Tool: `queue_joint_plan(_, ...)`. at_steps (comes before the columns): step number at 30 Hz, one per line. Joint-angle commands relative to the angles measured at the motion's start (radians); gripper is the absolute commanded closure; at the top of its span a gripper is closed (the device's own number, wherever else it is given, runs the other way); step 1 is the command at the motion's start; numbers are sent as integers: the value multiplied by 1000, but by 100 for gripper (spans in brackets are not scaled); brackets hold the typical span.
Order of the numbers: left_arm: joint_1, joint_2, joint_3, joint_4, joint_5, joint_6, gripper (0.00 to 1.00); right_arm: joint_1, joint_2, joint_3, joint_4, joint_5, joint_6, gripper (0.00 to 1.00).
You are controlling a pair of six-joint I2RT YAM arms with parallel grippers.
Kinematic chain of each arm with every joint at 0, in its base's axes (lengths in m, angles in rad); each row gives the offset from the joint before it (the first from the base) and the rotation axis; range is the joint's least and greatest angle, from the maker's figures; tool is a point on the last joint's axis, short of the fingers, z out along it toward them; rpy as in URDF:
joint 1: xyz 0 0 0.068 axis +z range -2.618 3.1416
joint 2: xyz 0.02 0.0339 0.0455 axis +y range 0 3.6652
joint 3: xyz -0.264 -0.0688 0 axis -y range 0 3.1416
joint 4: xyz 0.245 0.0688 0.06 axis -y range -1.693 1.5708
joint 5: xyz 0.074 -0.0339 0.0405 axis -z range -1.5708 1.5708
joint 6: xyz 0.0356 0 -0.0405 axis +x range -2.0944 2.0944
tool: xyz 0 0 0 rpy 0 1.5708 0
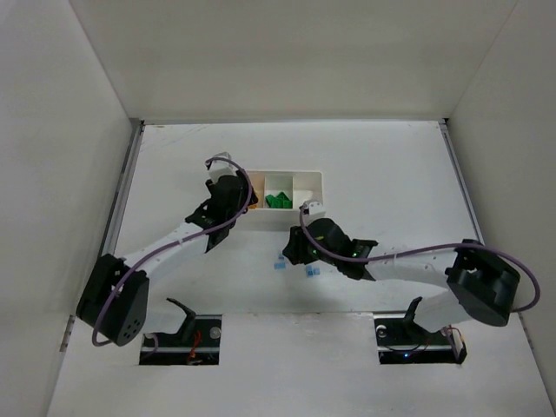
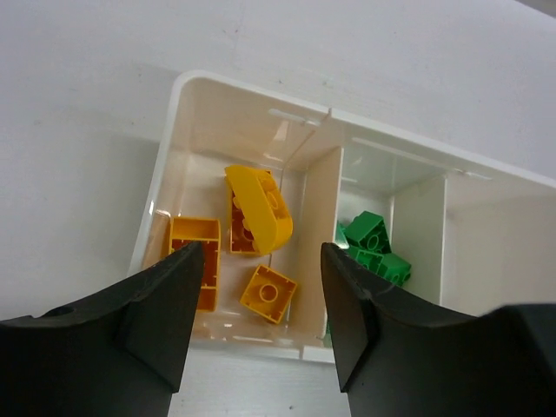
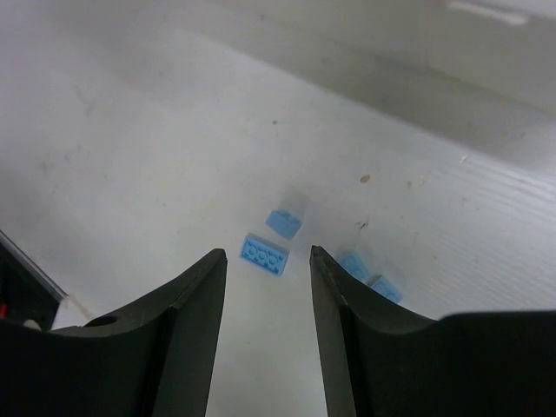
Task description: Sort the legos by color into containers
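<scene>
Looking down the left wrist camera, I see the left pincer (image 2: 261,261) spread, with nothing between its fingers. It hangs over the near edge of the white tray (image 2: 234,122). Just beyond the fingertips, in the tray's end compartment, lie the yellow bricks (image 2: 261,208). One curved brick is tilted close to the divider, and a small square brick (image 2: 268,294) lies nearer the pincer. A third, turned hollow side up, is partly behind the finger on the left of the view. Off to the right of the pincer, in the middle compartment, the green bricks (image 2: 373,248) lie in a heap.

My right pincer (image 3: 266,254) is also spread and grips nothing. It hovers over the table (image 3: 130,130), well apart from the tray. The light blue bricks (image 3: 264,254) lie on the table under it. One lies flat right ahead of the gap between the fingers, with another just beyond it. Two more sit close together beside the finger on the right of the view, partly hidden by it.
</scene>
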Motion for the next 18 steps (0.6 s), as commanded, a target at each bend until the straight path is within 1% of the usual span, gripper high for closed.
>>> queue_joint_plan(1, -21, -128, -3, -15, -26, 19, 47, 26, 53, 83, -41, 21, -14, 51)
queue_joint_plan(6, -98, -295, -102, -49, -26, 4, 51, 69, 145, 155, -91, 60, -3, 52)
queue_joint_plan(13, -199, -492, -241, -145, -58, -53, 54, 76, 252, 257, -191, 129, 14, 56)
queue_joint_plan(18, -225, -615, -315, -214, -74, -76, 56, 74, 309, 307, -243, 146, 34, 58)
